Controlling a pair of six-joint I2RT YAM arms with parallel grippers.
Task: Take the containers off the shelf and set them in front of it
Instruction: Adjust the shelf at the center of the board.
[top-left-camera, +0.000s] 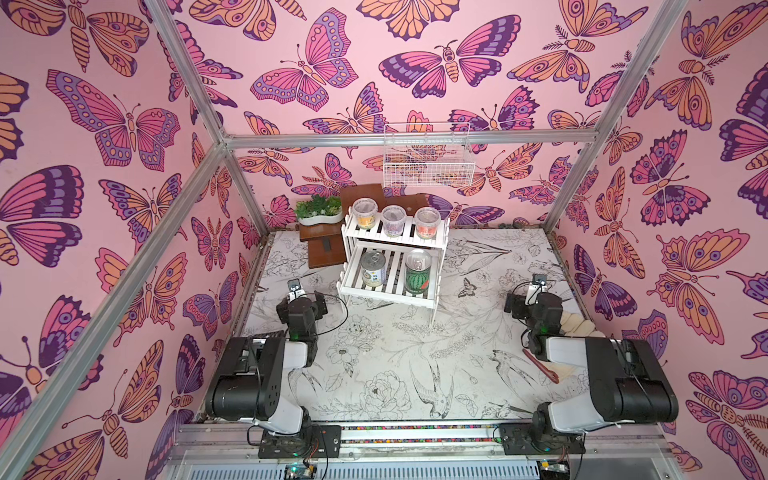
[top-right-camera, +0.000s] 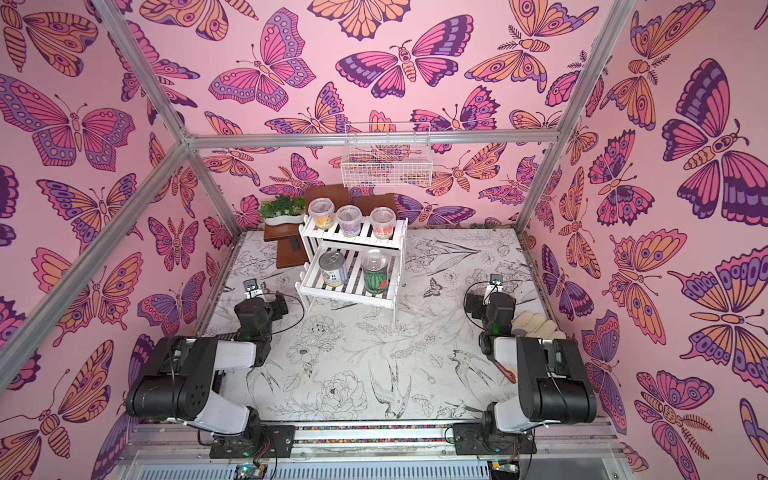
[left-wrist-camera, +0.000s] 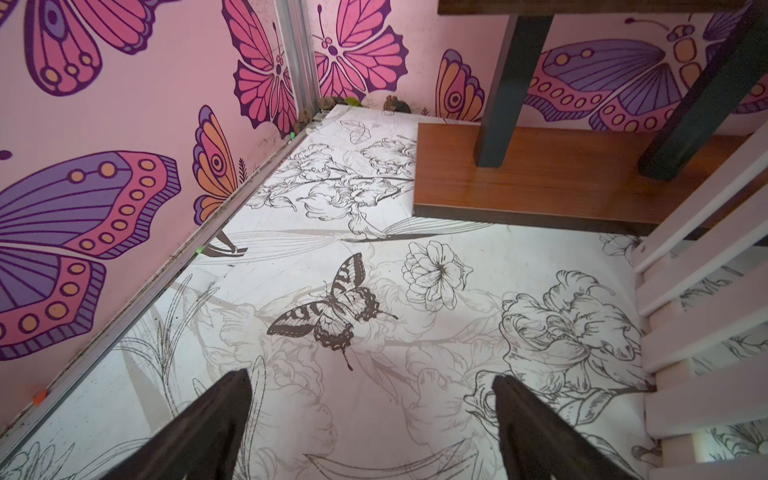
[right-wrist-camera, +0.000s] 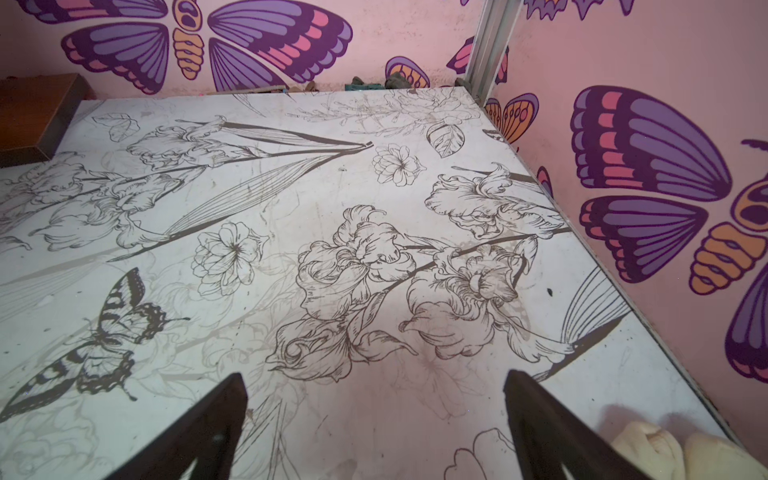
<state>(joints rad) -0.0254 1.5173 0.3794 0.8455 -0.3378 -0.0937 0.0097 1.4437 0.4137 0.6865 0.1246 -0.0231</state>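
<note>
The white two-tier shelf (top-left-camera: 386, 296) (top-right-camera: 349, 296) stands at the back of the table. Its top tier carries three clear lidded cups: yellow (top-left-camera: 365, 214), purple (top-left-camera: 393, 221) and red-orange (top-left-camera: 427, 223). On the lower tier stand a pale-labelled can (top-left-camera: 373, 270) and a watermelon-printed can (top-left-camera: 418, 272). My left gripper (top-left-camera: 295, 289) (left-wrist-camera: 372, 378) hovers low over the table just left of the shelf, open and empty; the shelf's slats (left-wrist-camera: 706, 291) show at the edge of the left wrist view. Right of the shelf, well apart from it, my right gripper (top-left-camera: 537, 284) (right-wrist-camera: 374, 378) is open and empty over bare table.
A brown stepped stand (top-left-camera: 324, 249) with a white planter (top-left-camera: 319, 210) sits behind-left of the shelf. A white wire basket (top-left-camera: 428, 160) hangs on the back wall. Cream padded items (top-left-camera: 575, 324) and a red-brown tool (top-left-camera: 540, 365) lie by the right arm.
</note>
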